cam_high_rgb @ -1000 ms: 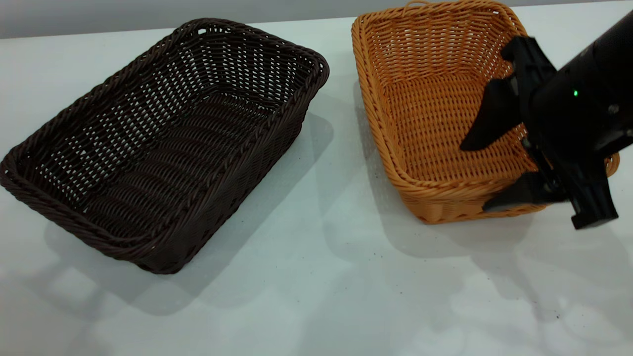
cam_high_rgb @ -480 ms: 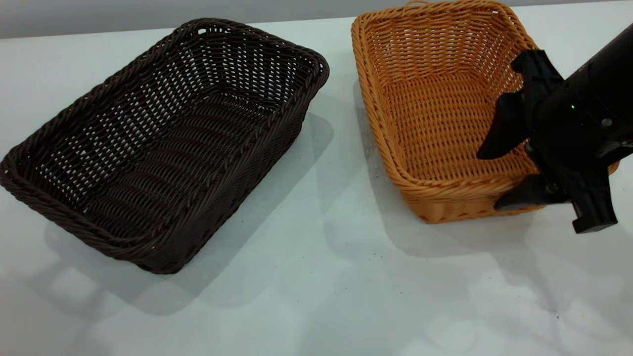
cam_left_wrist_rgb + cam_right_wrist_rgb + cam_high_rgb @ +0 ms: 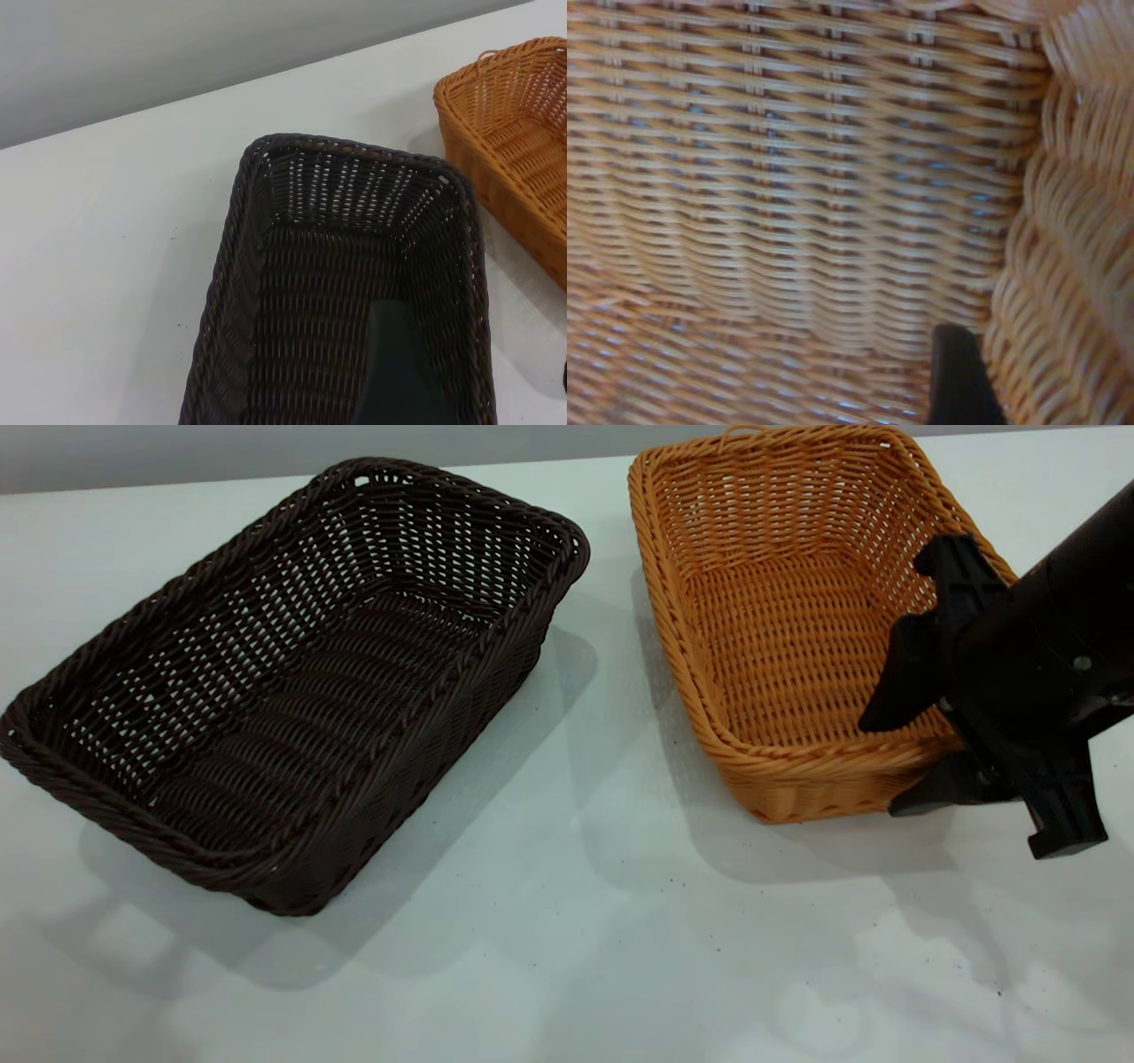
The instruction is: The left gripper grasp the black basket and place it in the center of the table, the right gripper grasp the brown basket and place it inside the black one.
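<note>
The black basket (image 3: 292, 682) stands on the table (image 3: 567, 939), left of centre, empty. The brown basket (image 3: 788, 620) stands to its right, apart from it. My right gripper (image 3: 879, 771) is open and straddles the brown basket's near right wall, one finger inside and one outside. In the right wrist view one finger (image 3: 957, 381) lies against the inner side of the woven rim (image 3: 1072, 266); the other is hidden. My left gripper (image 3: 478, 390) is out of the exterior view. It hovers open over the black basket (image 3: 337, 266), holding nothing.
The brown basket (image 3: 523, 142) also shows in the left wrist view. A grey wall runs behind the table's far edge (image 3: 177, 487). Bare tabletop lies in front of both baskets.
My right gripper has moved down and toward the brown basket's near right corner, and its fingers have narrowed around the wall. The black basket has not moved.
</note>
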You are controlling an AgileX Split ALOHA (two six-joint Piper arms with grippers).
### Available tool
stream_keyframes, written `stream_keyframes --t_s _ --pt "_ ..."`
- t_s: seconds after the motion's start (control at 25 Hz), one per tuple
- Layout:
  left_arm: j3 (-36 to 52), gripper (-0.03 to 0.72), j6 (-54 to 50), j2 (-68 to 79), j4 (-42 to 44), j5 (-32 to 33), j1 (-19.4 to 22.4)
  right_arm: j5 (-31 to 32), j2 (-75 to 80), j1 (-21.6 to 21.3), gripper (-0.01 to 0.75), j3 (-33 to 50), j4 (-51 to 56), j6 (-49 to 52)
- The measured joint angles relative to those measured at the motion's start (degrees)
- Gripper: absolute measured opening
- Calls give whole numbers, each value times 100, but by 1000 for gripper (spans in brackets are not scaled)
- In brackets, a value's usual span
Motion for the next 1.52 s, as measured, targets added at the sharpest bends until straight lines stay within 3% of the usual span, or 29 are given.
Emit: stream_keyframes --t_s 0.28,0.4,0.56,1.16,1.52 --pt "0 386 0 0 0 15 0 -178 0 0 356 0 146 6" --pt "0 386 0 0 0 54 0 -173 0 1 272 0 234 6" --pt "0 386 0 0 0 254 0 -113 0 1 104 0 234 11" --pt "336 386 -151 429 -59 96 0 -180 -538 -9 100 0 -80 -409" --pt "497 386 -115 973 -518 -112 -6 -189 -1285 -795 100 0 -716 -806"
